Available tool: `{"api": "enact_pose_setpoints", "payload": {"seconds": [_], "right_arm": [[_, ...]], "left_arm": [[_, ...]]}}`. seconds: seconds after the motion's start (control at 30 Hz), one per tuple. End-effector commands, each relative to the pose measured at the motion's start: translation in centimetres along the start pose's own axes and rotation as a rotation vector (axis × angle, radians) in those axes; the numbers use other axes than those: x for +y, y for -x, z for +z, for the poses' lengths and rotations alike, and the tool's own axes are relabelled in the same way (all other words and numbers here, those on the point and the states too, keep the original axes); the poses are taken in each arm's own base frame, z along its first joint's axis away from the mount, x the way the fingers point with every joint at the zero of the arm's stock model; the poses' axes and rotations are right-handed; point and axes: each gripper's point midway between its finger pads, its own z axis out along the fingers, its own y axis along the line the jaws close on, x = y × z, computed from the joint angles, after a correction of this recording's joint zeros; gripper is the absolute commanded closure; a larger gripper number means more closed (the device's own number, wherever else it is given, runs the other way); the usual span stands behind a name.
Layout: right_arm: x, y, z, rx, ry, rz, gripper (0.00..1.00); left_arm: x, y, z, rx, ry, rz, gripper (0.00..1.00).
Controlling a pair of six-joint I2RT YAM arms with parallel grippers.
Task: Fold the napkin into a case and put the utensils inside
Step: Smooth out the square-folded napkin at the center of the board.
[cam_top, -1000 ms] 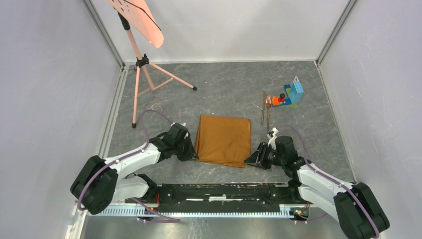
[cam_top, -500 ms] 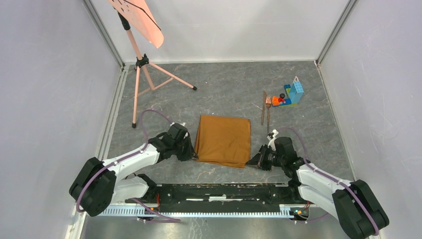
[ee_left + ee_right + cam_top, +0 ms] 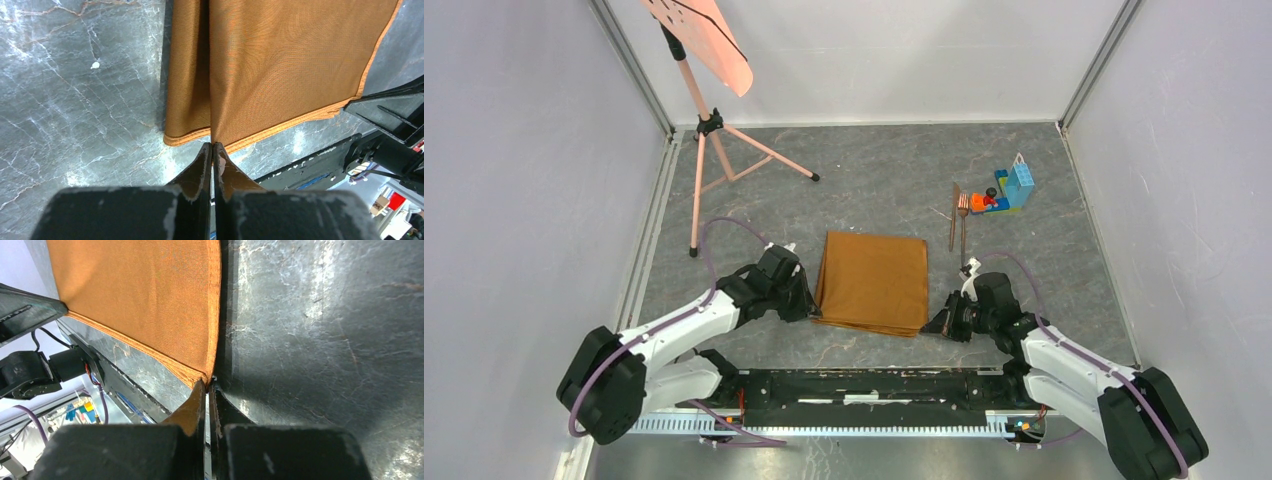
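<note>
**A:** What is shown from above?

**B:** A grey marbled table (image 3: 874,180) is seen, enclosed by pale walls (image 3: 524,200). The napkin (image 3: 874,283) is laid flat near the middle, towards the near edge. The left gripper (image 3: 810,312) is set at its near left corner and the right gripper (image 3: 931,325) at its near right corner. The utensils (image 3: 959,215) are laid side by side beyond the napkin's far right corner, apart from it. Toy bricks (image 3: 1007,188) are piled just beside them. A tripod stand (image 3: 709,140) carrying a pink sheet (image 3: 714,40) is placed at the far left.

**A:** And from the left wrist?

**B:** The fingers (image 3: 197,170) are seen pressed together, with the napkin's hemmed edge pinched between the tips. A crease is drawn from the cloth into the grip, and several layers can be made out along the hem.

**A:** From the right wrist?

**B:** There the fingers (image 3: 192,412) are likewise closed, and the napkin's corner is caught between the tips. The rest of the cloth is spread on the table.
</note>
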Motion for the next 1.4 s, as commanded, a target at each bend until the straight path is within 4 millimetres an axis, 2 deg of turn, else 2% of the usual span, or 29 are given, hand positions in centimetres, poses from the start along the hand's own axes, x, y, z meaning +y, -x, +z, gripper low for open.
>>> {"api": "enact_pose_setpoints", "payload": {"seconds": [0.0, 0.57, 0.87, 1.07, 1.37], "right_arm": [[-2.5, -1.6, -0.4, 0.056, -0.099, -0.023, 1.00], [1.7, -1.0, -0.2, 0.066, 0.012, -0.125, 1.00], [1.6, -1.6, 0.3, 0.082, 0.010, -0.130, 1.00], [2.6, -1.8, 0.5, 0.086, 0.047, -0.137, 1.00], [3.3, -2.1, 0.6, 0.107, 0.054, -0.154, 1.00]], "left_arm": [[0.1, 1.6, -1.3, -0.067, 0.038, 0.076, 0.98], [1.6, 1.9, -2.6, -0.103, 0.114, 0.083, 0.98], [2.9, 1.8, -1.9, -0.094, 0.179, 0.081, 0.98], [3.0, 2.2, -1.5, -0.088, 0.200, 0.093, 0.98], [3.0, 2.9, -2.0, -0.114, 0.220, 0.105, 0.97]]}}
